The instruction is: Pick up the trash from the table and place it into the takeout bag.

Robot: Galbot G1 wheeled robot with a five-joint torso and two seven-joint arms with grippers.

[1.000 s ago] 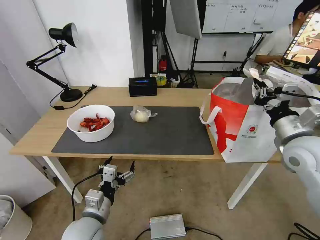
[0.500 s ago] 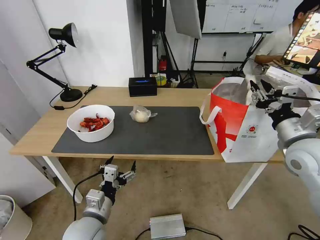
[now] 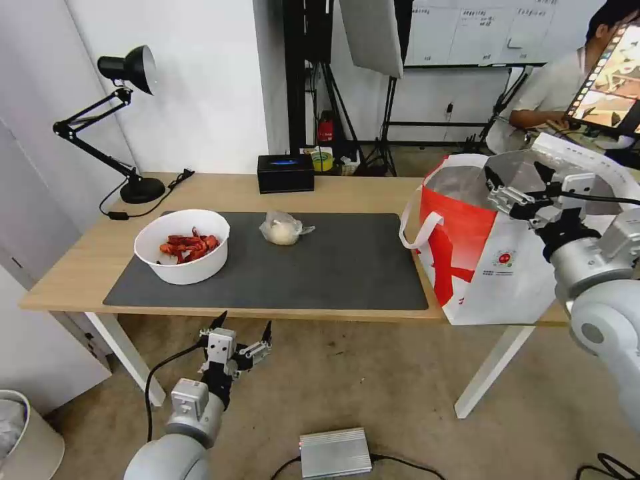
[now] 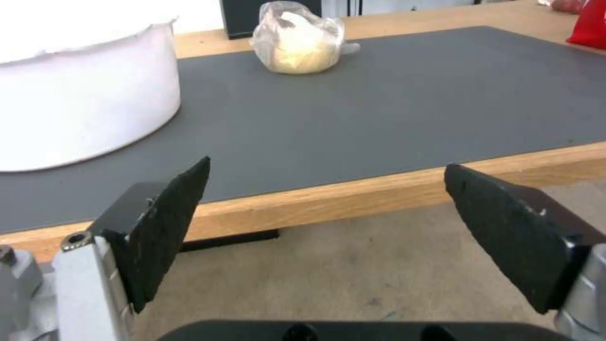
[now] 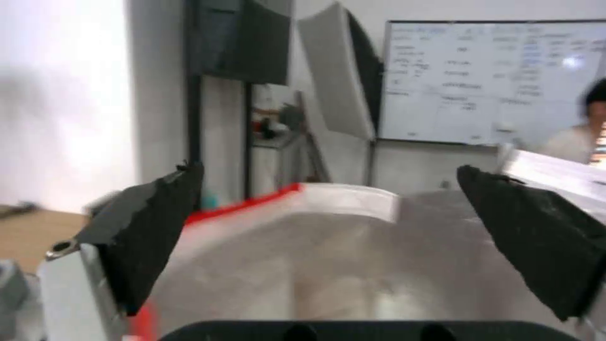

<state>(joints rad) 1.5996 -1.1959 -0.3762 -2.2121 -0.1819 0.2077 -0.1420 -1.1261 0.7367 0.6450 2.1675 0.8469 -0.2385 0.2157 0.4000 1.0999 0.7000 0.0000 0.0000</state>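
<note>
Trash remaining on the table [image 3: 87,263]: a white bowl of crayfish shells [image 3: 182,245] at left centre, judged rigid and best gripped at its rim, and a clear bag with a whitish lump [image 3: 283,229] mid-frame, judged soft and light, best pinched at its gathered film. The right gripper [image 3: 519,185] is held wide open and empty over the takeout bag [image 3: 493,267] at right; the left gripper [image 3: 240,332] is parked open and empty below the table edge.

A studio-like lab or office. A whiteboard [image 3: 477,30], light stands [image 3: 373,87], and a monitor [image 3: 610,80] surround the table [image 3: 373,190].
</note>
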